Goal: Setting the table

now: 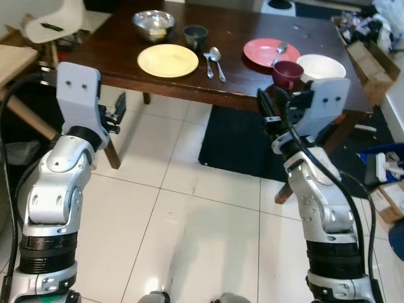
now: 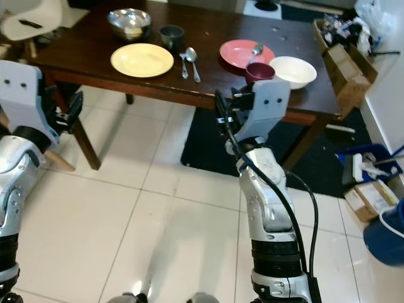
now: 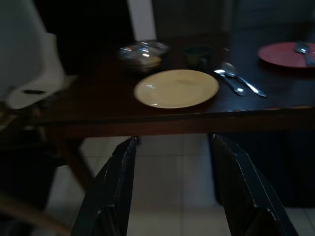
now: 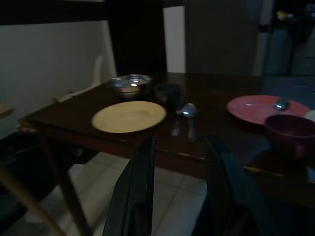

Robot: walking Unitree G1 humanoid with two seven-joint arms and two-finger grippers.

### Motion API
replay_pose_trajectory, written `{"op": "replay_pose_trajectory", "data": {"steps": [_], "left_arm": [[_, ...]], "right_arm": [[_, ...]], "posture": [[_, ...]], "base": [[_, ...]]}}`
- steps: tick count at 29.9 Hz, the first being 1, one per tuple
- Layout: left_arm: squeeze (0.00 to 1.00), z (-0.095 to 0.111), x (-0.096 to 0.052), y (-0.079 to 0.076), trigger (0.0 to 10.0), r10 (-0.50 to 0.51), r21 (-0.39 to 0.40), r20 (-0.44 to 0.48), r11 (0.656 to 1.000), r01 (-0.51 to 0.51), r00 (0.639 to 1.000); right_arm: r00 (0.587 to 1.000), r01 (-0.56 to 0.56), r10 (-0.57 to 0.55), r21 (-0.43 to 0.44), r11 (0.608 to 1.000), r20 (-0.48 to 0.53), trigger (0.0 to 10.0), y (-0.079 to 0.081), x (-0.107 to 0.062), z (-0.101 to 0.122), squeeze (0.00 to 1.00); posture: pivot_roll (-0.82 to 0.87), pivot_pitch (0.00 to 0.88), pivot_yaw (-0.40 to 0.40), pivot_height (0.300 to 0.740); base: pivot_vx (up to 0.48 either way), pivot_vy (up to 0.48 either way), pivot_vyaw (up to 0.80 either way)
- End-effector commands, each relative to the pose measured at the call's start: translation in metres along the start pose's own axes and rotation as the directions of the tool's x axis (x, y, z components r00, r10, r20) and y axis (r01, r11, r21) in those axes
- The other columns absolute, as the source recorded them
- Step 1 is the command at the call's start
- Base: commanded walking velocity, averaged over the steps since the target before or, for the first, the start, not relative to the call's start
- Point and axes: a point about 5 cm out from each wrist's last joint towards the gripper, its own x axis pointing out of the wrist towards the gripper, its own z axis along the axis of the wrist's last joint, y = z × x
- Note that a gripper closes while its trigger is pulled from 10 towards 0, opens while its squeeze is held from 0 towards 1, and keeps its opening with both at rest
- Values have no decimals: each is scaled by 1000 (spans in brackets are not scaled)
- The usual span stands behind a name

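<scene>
Both grippers, left (image 3: 172,191) and right (image 4: 177,191), hang open and empty short of the table's (image 1: 113,63) near edge; yellow plate (image 1: 167,60) beyond the left, maroon cup (image 1: 287,74) just past the right.

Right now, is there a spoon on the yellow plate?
No. The yellow plate is bare; a spoon lies on the table beside it.

Dark brown wooden table (image 1: 252,82) is carrying a pale yellow plate (image 1: 168,60); a silver steel bowl (image 1: 153,24) is gleaming at its eleven o'clock; a salmon-pink plate (image 1: 265,52), maroon cup (image 1: 288,74) and white bowl (image 1: 320,67) are showing; white floor tiles (image 1: 189,221) are shining.
</scene>
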Motion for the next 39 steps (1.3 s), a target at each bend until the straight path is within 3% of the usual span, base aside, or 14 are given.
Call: {"op": "replay_pose_trajectory", "data": {"steps": [1,7,8,10,11,12,14,15,32,39], "left_arm": [[0,-1,0,-4,10000,-13,3,2,1000,13,1000],[0,-1,0,-4,10000,-15,2,3,1000,15,1000],[0,-1,0,-5,10000,-16,2,3,1000,16,1000],[0,-1,0,-5,10000,-18,1,4,1000,18,1000],[0,-1,0,-5,10000,-18,1,4,1000,18,1000],[0,-1,0,-5,10000,-22,-8,6,1000,22,1000],[0,-1,0,-5,10000,-22,-8,6,1000,22,1000],[0,0,-1,-8,10000,-35,-21,8,999,35,999],[0,3,-1,-12,10000,-49,-45,24,998,50,999],[0,2,1,-9,10000,-21,-19,11,1000,22,1000]], "right_arm": [[1000,7,-7,14,1000,9,10000,-3,-1,2,0],[1000,-15,14,-51,999,-6,10000,-1,-2,0,0],[1000,-24,24,-58,998,-9,10000,0,-2,-1,369],[999,-37,36,-54,998,-11,10000,2,-3,-2,424],[999,-40,39,-46,998,-11,10000,2,-3,-2,400],[999,-54,53,-32,998,-13,10000,4,-3,-2,314],[999,-54,53,-32,998,-13,10000,4,-3,-2,314],[996,-86,85,-12,996,-16,10000,7,-4,-2,0],[993,-112,113,26,993,-22,10000,9,-6,-2,0],[995,-101,102,31,994,-20,10000,8,-5,-2,0]], "posture": [[-61,60,28,740],[-60,60,28,740],[-60,60,28,740],[-59,60,28,740],[-59,60,28,740],[-59,60,28,740],[-59,60,28,740],[-59,62,29,740],[-56,66,30,740],[-54,65,32,740]], "base": [[480,0,0],[480,0,267],[386,0,800],[384,0,794],[371,0,794],[326,0,794],[326,0,794],[0,0,794],[0,0,788],[0,0,784]]}}
